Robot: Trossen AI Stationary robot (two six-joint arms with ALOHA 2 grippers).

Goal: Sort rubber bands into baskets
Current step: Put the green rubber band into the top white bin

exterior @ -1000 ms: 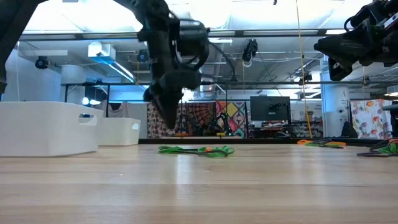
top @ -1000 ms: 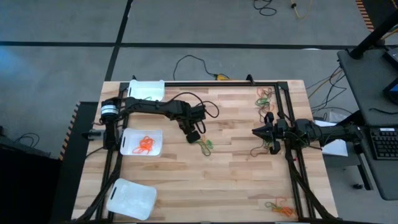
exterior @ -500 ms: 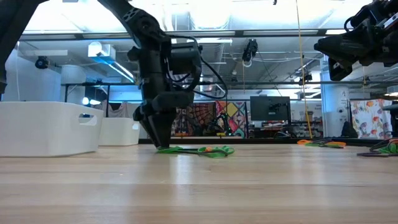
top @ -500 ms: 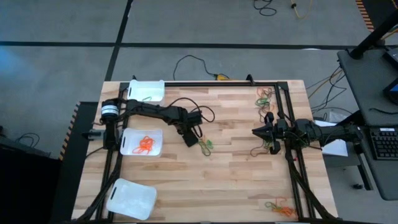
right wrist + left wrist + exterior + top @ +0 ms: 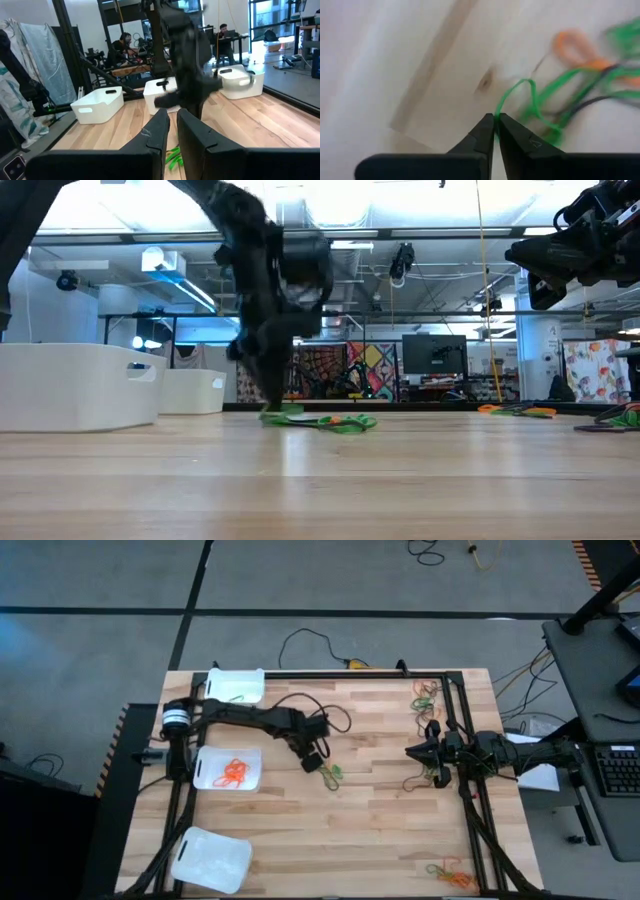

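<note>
The light wooden plank worktop [image 5: 380, 830] carries three shallow white rectangular plastic baskets along its left edge: one [image 5: 236, 684] at the far left corner, one [image 5: 228, 768] midway along that edge holding a small tangle of orange rubber bands [image 5: 234, 772], and one [image 5: 211, 859] at the near left corner.

The dark left arm reaches from the left edge toward the worktop's middle. Its left gripper [image 5: 495, 120] is pinched tight on a thin green rubber band [image 5: 520, 92], whose loop rises from between the fingertips; the band belongs to a small heap of green, orange and black rubber bands [image 5: 330, 772] lying near the middle of the worktop. In the low view the gripper [image 5: 272, 402] stands just over that heap [image 5: 320, 421].

The dark right arm waits at the right edge, raised above the wood, its right gripper [image 5: 412, 752] clenched with nothing between the fingers.

Further loose bands lie by the far right corner [image 5: 424, 696], beside the right gripper [image 5: 436, 776], and at the near right corner [image 5: 448, 874].
</note>
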